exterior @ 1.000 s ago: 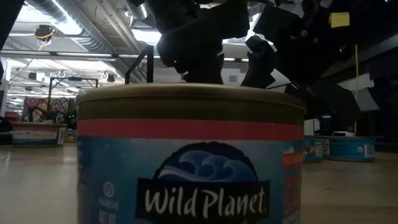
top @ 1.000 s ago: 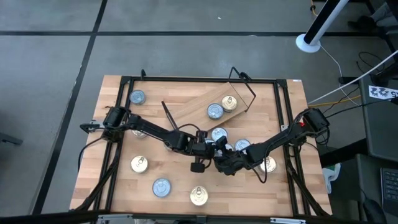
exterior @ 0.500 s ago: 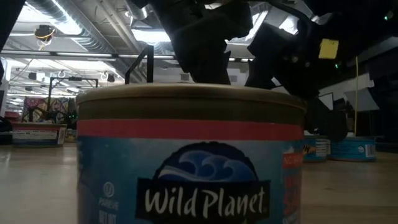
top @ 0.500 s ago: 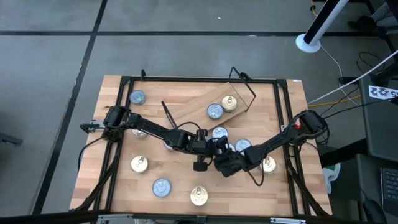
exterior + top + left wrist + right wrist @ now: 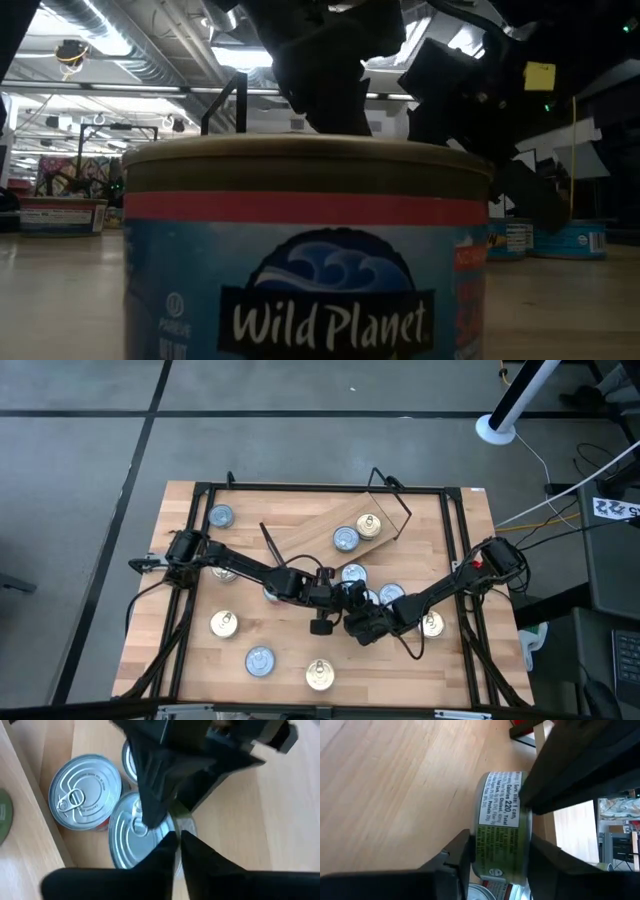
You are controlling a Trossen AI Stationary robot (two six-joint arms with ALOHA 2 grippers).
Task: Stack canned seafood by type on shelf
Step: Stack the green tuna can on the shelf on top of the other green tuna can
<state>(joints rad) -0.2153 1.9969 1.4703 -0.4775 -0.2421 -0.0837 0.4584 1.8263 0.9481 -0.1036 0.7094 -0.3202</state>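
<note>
Wooden desk [image 5: 200, 660]: tins lie scattered on it, gold ones near the near edge and right edge, a blue one by the far left corner.
Shelf [image 5: 310, 535]: lies askew toward the far edge; one silvery-topped tin [image 5: 345, 539] and one gold tin [image 5: 369, 525] sit on it side by side, unstacked.
Step in hand: pickup at mid-desk, judged early in the task, as most tins are off the shelf.
Right hand [image 5: 501, 852]: its fingers press both sides of a green-labelled tin [image 5: 502, 827] held up off the desk.
Left hand [image 5: 178, 836]: fingers almost together, holding nothing, tips just over a silvery pull-ring lid [image 5: 140, 837]; I cannot tell if this is the same tin.
Next move: likely a further lift, clear of the neighbouring tins and the left hand, then a carry to the matching tin on the shelf.
Writing: "Wild Planet" on the blue tin [image 5: 305, 260] nearest the low camera; "Calories 220" and "1 can" on the gripped tin.
</note>
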